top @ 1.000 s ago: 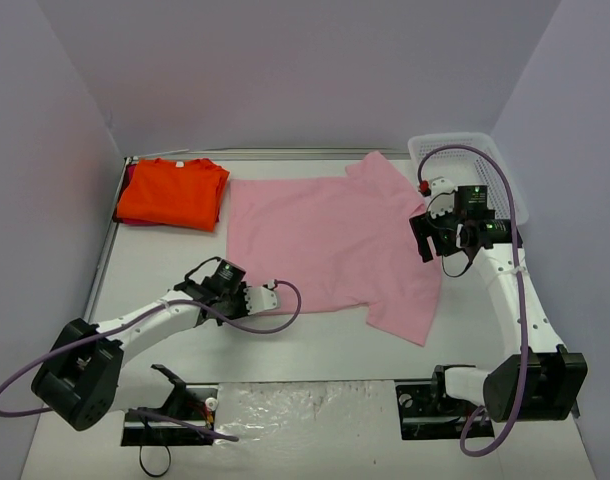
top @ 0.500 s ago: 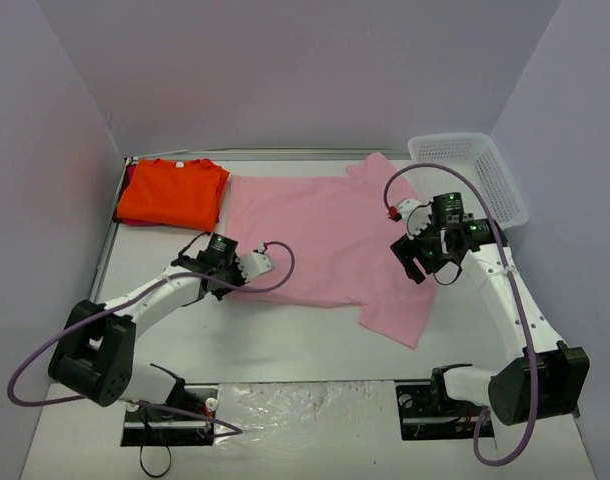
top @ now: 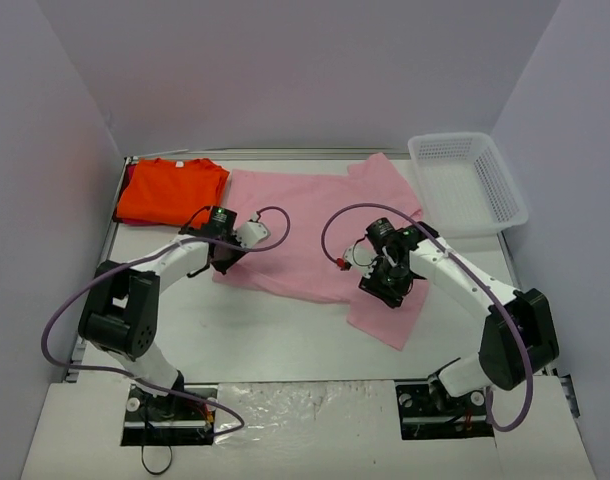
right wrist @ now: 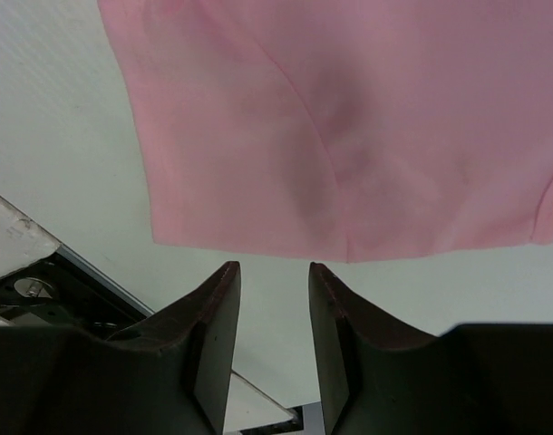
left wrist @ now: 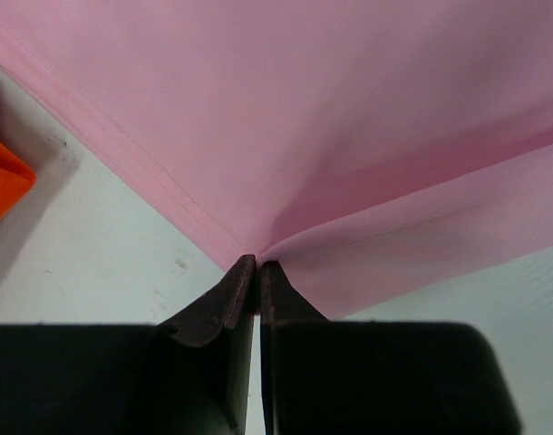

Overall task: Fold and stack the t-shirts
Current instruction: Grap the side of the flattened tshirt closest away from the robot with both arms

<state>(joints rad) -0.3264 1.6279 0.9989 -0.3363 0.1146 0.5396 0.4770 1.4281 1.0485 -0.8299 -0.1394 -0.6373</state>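
Nearest to me, the right gripper (right wrist: pixel 274 272) is now hanging over the near right sleeve of the pink shirt (top: pixel 315 225). A second ago it was out beside the basket (top: pixel 470 190), so it has swung left and toward me. Its jaws are narrowing but standing apart with nothing between them, and the sleeve's hem is lying just past the fingertips (right wrist: pixel 224 276). I am judging that it is lining up for a pinch it has not made yet.

A little farther off on the left, the left gripper (left wrist: pixel 251 265) is clamping shut on the shirt's near left hem, and the cloth is puckering into creases at the pinch. That arm has moved straight away from me, and the hem has come with it, so the near edge is now lying crooked across the table (top: pixel 285 340).

The pink shirt is spreading over the middle of the table, not yet folded. Once both corners are held, I am expecting the fold to begin.

At the far left, the orange shirt (top: pixel 173 193) is lying folded, waiting for the pink one to go on top.
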